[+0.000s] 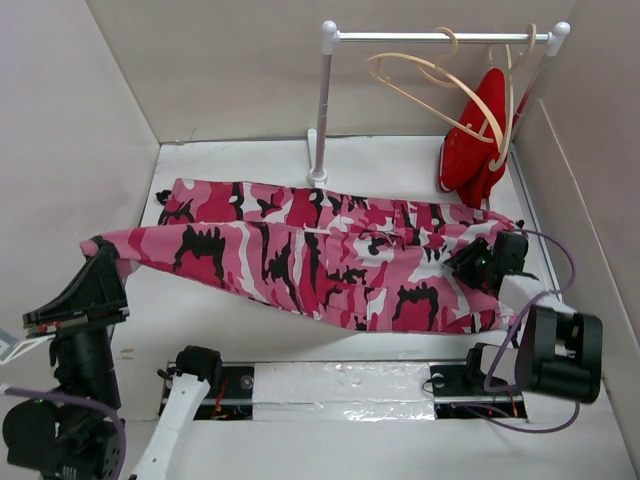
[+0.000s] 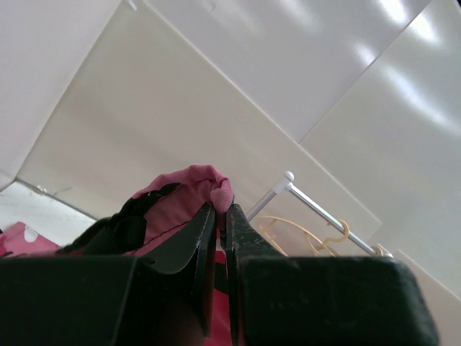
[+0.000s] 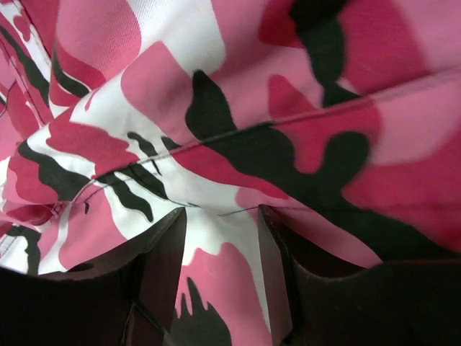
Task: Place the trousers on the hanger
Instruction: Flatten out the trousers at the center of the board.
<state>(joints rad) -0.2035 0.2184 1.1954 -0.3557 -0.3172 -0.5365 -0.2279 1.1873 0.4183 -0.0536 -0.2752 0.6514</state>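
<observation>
Pinching just the hem tip, the left gripper [image 2: 222, 210] is clenched on one leg end of the trousers [image 1: 320, 250], which sprawl across the table [image 1: 400, 170] from 9 to 3 o'clock. The right gripper [image 3: 220, 249] straddles the waist cloth at 3 o'clock, jaws apart, grasping nothing. Lifting now risks the hem slipping out. The hanger [image 1: 420, 97] at 1 o'clock on the rail [image 1: 420, 37] could swing into the red garment [image 1: 470, 150].
</observation>
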